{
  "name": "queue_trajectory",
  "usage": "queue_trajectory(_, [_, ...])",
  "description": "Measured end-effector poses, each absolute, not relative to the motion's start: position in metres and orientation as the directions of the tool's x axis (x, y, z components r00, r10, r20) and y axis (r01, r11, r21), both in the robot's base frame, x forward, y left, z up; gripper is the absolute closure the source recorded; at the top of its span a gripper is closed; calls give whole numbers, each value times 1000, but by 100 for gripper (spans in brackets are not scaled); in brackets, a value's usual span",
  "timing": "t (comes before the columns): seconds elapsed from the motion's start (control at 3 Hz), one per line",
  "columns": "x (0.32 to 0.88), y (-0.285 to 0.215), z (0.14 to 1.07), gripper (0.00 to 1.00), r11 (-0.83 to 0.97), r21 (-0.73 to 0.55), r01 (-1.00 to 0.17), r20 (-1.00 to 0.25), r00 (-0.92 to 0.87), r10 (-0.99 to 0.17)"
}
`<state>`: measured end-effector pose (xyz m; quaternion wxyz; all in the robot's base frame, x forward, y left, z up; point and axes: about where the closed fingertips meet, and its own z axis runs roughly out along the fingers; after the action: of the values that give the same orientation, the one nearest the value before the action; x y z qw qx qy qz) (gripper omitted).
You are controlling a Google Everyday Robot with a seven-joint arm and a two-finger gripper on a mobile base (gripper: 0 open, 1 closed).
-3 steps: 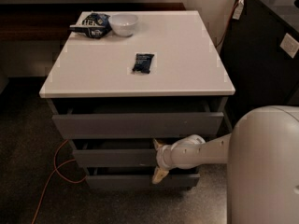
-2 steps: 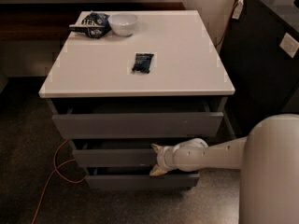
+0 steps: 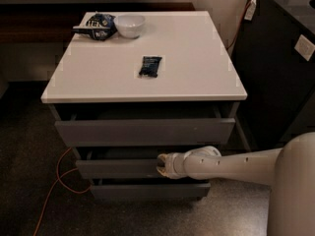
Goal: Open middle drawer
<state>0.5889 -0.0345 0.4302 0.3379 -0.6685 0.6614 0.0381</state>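
The grey cabinet has three drawers under a white top (image 3: 192,63). The middle drawer (image 3: 118,168) stands out a little from the frame, with a dark gap above its front. My gripper (image 3: 161,165) is at the front of the middle drawer, right of its centre and at its upper edge. My white arm (image 3: 236,163) reaches in from the lower right. The top drawer (image 3: 142,132) is also partly out and overhangs the middle one. The bottom drawer (image 3: 147,190) sits below.
On the top are a white bowl (image 3: 129,25), a blue chip bag (image 3: 96,26) and a dark snack bar (image 3: 150,66). A black cabinet (image 3: 280,73) stands close on the right. An orange cable (image 3: 54,181) lies on the floor at left.
My arm has stretched out further, and the gripper has shifted slightly left along the middle drawer's front. The robot's body has drawn back to the right.
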Motion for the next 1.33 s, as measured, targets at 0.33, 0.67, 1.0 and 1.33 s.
queue_trajectory(0.33, [589,-34,433,100,103,-401,-910,-498,122,-859])
queue_trajectory(0.67, [589,-34,433,100,103,-401,-910,-498,122,-859])
queue_trajectory(1.0, [576,-24,435,100,69,-383,-921,-501,145,-853])
queue_trajectory(1.33, [576,-26,435,100,69,-383,-921,-501,145,-853])
